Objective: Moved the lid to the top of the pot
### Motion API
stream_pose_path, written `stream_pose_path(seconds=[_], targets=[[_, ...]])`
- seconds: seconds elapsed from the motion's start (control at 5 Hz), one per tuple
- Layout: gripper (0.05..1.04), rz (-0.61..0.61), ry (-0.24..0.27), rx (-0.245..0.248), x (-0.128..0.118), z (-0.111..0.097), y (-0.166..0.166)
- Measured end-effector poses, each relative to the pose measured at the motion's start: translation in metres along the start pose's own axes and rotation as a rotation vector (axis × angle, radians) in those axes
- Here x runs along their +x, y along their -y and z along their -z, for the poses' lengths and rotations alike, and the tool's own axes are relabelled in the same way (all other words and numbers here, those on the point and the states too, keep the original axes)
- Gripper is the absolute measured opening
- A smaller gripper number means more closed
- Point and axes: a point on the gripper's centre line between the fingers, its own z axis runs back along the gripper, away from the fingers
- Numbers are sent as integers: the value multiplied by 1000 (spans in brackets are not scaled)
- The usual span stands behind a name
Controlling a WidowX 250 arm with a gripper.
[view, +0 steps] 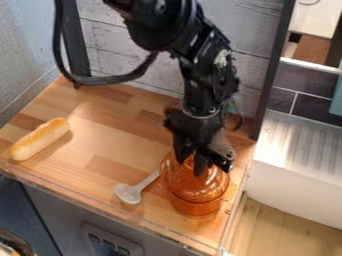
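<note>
The black gripper (191, 161) hangs down at the right end of the wooden counter, directly over the orange transparent pot (194, 207). A domed lid (190, 187) in the same clear orange appears to rest on the pot, its upper part covered by the gripper's lower end. Whether the gripper holds the lid's knob is hidden.
Left of the pot lies a pale grey spoon (132, 191), its handle toward the pot. A toy bread loaf (39, 139) is at the counter's left side. A grey panelled wall (110, 45) stands behind, and a white sink unit (300, 172) stands to the right.
</note>
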Motion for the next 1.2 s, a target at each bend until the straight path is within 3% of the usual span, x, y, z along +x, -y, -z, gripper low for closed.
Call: stream_pose_path(seconds=[0.2, 0.4, 0.6, 0.8, 1.2], targets=[[389, 13, 1, -4, -1, 1, 4], [458, 22, -13, -15, -3, 4, 5], [772, 46, -48, -30, -5, 4, 7], [1003, 26, -55, -28, -6, 4, 3], [1000, -5, -1, -2, -3, -25, -7]])
